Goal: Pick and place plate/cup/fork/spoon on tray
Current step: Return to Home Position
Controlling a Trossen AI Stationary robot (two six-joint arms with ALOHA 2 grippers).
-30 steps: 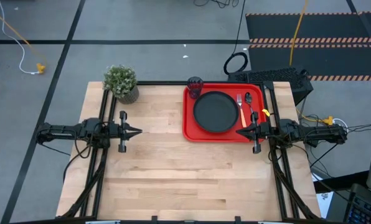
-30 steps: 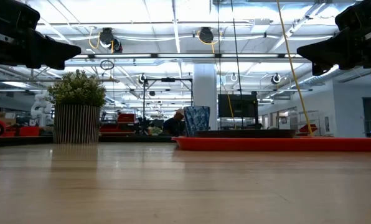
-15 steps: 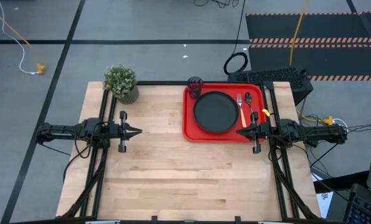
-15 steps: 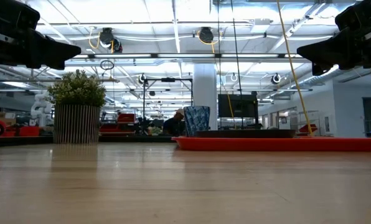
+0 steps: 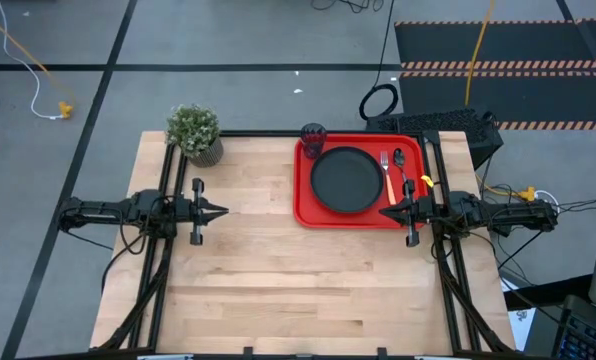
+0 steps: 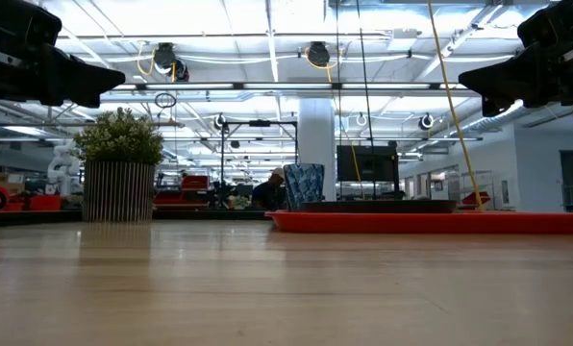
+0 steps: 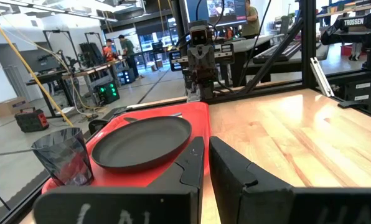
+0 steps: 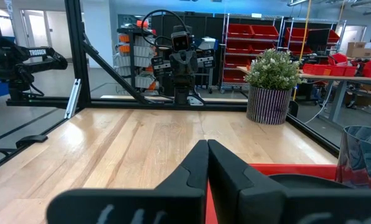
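The red tray (image 5: 306, 205) lies at the table's far right. On it lie the black plate (image 5: 348, 180), the orange-handled fork (image 5: 387, 176) and the metal spoon (image 5: 402, 170), both to the right of the plate. The dark cup (image 5: 313, 134) stands upright at the tray's far left corner. My left gripper (image 5: 223, 211) is shut and empty above the table's left half, pointing toward the tray. My right gripper (image 5: 383, 212) is shut and empty above the tray's near right part, pointing left. The left wrist view shows the plate (image 7: 142, 143) and the cup (image 7: 64, 155).
A potted green plant (image 5: 195, 132) stands at the table's far left corner. Bare wooden tabletop (image 5: 278, 280) spans the middle and near side. Black frame rails run along the table's left and right sides.
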